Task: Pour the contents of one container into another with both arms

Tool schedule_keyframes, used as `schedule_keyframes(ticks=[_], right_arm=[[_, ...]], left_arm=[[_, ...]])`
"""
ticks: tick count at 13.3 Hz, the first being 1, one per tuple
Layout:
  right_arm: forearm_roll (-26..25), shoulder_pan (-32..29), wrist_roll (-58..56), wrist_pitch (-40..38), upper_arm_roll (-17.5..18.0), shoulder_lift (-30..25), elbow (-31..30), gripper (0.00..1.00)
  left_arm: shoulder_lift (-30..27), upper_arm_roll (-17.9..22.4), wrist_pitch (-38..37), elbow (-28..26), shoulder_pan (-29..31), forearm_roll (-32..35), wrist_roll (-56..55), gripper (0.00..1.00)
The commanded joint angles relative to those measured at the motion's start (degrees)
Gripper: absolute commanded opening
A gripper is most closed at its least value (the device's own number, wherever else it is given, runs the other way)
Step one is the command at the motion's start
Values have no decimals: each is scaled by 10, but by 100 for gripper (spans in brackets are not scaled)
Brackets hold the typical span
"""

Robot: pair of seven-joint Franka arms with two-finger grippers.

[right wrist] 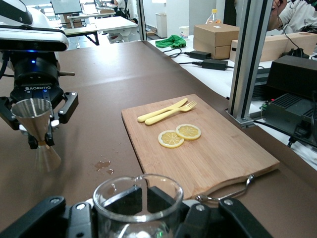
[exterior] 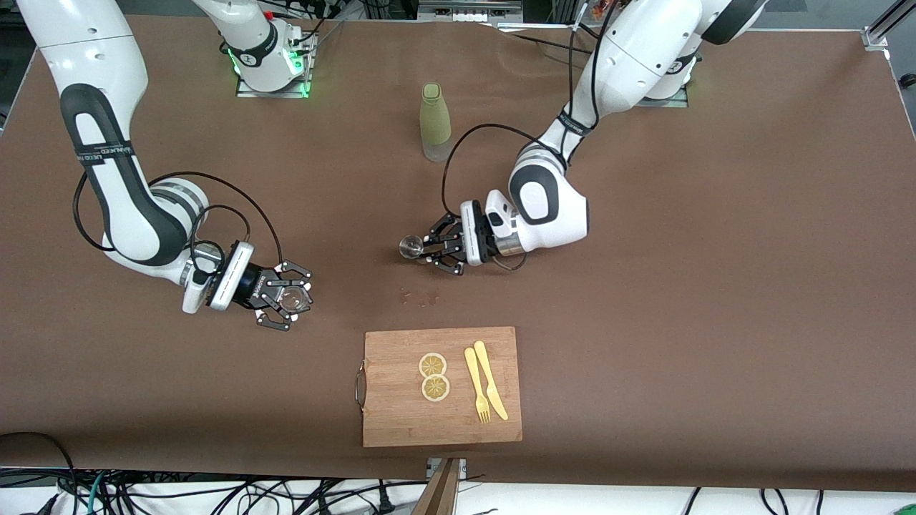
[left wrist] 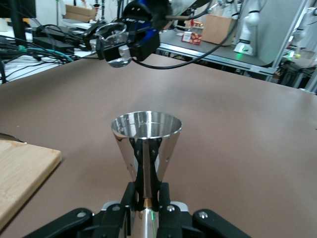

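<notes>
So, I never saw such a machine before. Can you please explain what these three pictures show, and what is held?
Two white robot arms work at a brown table. One picture looks down from across the table; the other two come from cameras on the wrists. The left pincer is shut on a steel jigger. The right pincer is shut on a small glass beaker. On the table stand a green bottle and a cutting board with two lemon slices, a knife and a fork. Some drops lie spilled.
</notes>
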Motion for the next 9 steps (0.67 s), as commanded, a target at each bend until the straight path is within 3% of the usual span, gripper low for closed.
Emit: schedule_keyframes(ticks=[1, 5, 9], right_arm=[[-12, 0, 20, 15, 11, -20, -10, 0], [-13, 5, 38, 19, 13, -23, -23, 0], [-20, 12, 41, 33, 13, -23, -29, 0]], left_arm=[[47, 8, 44, 87, -33, -17, -40, 0], [81, 14, 82, 151, -69, -15, -96, 0], [129, 45, 107, 240, -102, -12, -130, 0]])
